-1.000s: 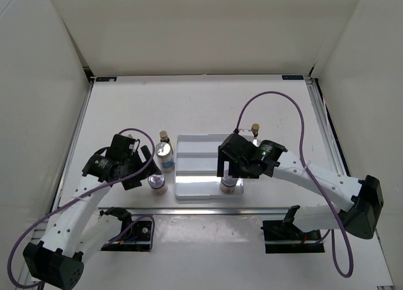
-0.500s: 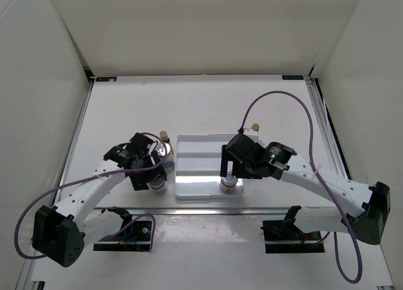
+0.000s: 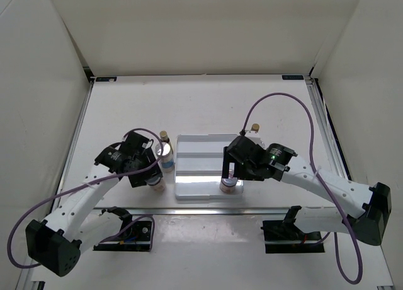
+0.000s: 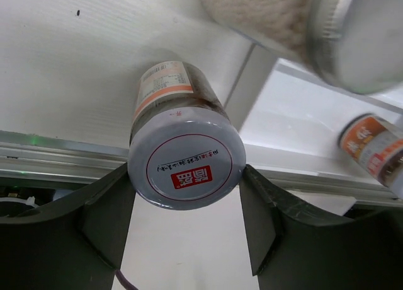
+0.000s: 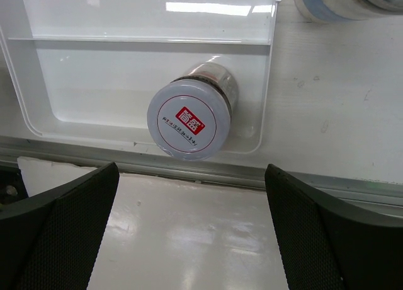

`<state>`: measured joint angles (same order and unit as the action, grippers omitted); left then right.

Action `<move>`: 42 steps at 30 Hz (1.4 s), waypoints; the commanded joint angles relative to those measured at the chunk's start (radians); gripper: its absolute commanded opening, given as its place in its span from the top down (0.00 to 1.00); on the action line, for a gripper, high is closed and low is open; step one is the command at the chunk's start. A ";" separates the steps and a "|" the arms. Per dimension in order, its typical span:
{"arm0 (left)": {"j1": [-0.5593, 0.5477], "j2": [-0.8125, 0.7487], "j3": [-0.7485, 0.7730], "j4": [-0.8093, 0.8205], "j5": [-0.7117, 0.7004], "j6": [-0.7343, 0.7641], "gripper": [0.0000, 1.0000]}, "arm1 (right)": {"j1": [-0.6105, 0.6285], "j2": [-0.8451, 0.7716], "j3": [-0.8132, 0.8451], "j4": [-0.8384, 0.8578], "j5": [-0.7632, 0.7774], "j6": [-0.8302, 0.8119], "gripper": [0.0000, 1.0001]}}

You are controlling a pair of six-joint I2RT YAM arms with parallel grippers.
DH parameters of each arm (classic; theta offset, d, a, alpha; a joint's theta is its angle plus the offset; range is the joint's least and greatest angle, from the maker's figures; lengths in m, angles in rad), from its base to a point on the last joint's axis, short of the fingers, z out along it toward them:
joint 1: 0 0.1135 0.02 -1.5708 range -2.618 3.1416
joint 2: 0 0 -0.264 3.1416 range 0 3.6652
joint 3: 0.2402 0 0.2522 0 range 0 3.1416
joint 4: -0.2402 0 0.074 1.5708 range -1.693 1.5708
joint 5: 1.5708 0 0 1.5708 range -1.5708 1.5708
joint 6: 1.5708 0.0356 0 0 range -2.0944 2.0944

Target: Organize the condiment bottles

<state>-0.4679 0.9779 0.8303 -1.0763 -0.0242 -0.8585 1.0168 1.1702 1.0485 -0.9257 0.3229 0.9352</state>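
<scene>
A squat jar with a red-marked lid stands on the table just left of the white stepped tray. My left gripper is shut on this jar, one finger touching each side of its lid; it also shows in the top view. A second squat jar stands in the tray's front step at its right corner. My right gripper is wide open and empty above and in front of it. A silver-lidded jar and a slim amber bottle stand left of the tray. Another amber bottle stands to the tray's right.
A silver-lidded, blue-labelled jar stands on the table just right of the tray. A metal rail runs along the table's near edge, in front of the tray. White walls enclose the table on three sides.
My left gripper has swung right and come down around the squat jar left of the tray. My right gripper has drawn back slightly from the jar in the tray.
</scene>
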 commanded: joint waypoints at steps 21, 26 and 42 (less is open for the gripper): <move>-0.340 0.209 0.342 0.027 -0.117 -0.080 0.86 | 0.005 -0.079 -0.013 -0.065 0.062 0.042 0.00; -0.416 0.326 0.351 0.098 -0.137 -0.100 0.86 | 0.005 -0.098 -0.013 -0.085 0.071 0.051 0.00; -0.468 0.513 0.331 0.161 -0.166 -0.109 0.80 | 0.005 -0.136 0.010 -0.179 0.151 0.060 0.00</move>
<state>-0.9318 1.5040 1.1473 -0.9493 -0.1658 -0.9550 1.0168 1.0496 1.0306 -1.0470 0.4026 0.9737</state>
